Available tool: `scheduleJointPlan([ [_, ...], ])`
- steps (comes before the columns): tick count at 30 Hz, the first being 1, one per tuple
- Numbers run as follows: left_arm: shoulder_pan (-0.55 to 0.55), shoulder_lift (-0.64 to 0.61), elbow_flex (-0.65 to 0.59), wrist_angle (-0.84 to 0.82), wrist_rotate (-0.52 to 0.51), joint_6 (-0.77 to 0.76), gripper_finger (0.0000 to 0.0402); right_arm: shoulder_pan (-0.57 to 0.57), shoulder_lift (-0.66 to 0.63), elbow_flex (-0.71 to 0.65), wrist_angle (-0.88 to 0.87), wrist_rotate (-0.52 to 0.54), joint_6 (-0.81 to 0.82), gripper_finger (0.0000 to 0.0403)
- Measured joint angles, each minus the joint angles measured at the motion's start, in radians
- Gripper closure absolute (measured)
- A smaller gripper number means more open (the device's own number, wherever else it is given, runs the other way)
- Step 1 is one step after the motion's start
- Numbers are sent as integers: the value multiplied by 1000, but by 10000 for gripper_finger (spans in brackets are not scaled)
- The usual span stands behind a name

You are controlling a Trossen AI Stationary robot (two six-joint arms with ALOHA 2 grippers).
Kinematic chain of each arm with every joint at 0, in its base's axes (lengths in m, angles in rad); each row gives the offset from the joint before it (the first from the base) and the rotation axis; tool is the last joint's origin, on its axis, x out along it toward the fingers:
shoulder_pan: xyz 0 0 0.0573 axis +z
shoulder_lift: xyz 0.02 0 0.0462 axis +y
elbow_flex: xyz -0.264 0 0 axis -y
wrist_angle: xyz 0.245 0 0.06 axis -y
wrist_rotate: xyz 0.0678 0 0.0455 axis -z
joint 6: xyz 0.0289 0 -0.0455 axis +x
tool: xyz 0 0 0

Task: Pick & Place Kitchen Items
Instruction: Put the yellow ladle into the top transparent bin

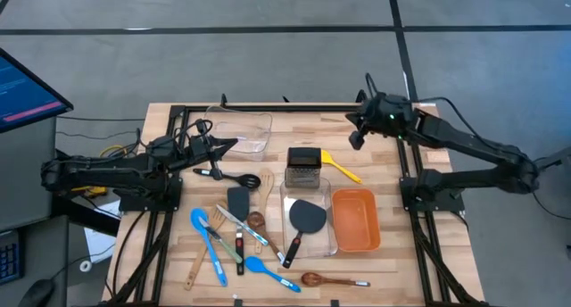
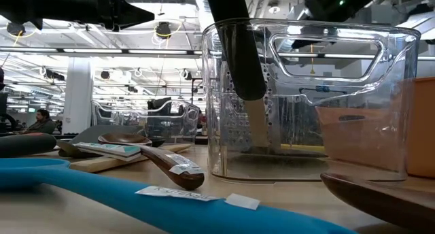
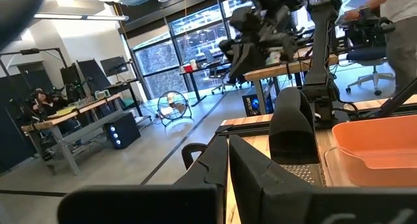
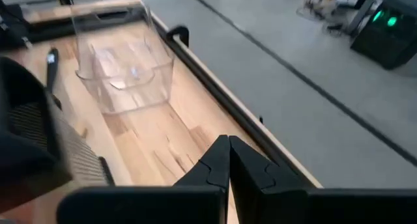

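Observation:
The kitchen items lie mid-table in the high view. A steel box grater [image 1: 303, 167] stands upright, with a yellow spatula [image 1: 342, 167] beside it. A black turner [image 1: 306, 219] rests inside a clear bin [image 1: 308, 244]. Blue spoons [image 1: 207, 240], knives [image 1: 241, 222], a black spatula [image 1: 238, 203], a black ladle [image 1: 227, 176] and wooden spoons [image 1: 326, 278] lie flat on the wood. My left gripper [image 1: 230, 145] hovers shut at the table's left, above the ladle. My right gripper [image 1: 357, 137] hangs shut over the far right part of the table, past the grater [image 4: 39, 139].
An orange bin [image 1: 355, 219] stands right of the clear bin. A second clear container [image 1: 241, 128] sits at the far edge, ahead of my right gripper [image 4: 228, 152] in its wrist view. A black frame rail runs along the table's far edge [image 4: 195, 61]. A monitor [image 1: 27, 84] stands off the table's left.

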Motion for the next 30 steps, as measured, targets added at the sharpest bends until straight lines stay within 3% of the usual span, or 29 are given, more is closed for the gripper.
scheduleJointPlan([
  [4, 0, 0, 0, 0, 0, 0, 399, -89, 48, 1, 2, -108, -17, 403],
  [9, 0, 0, 0, -1, 0, 0, 399, -181, 114, 1, 59, -168, -51, 403],
  [19, 0, 0, 0, -2, 0, 0, 399, -287, 245, 1, 239, -172, 8, 403],
  [30, 0, 0, 0, -3, 0, -24, 399, -295, 287, 1, 274, -171, 44, 403],
])
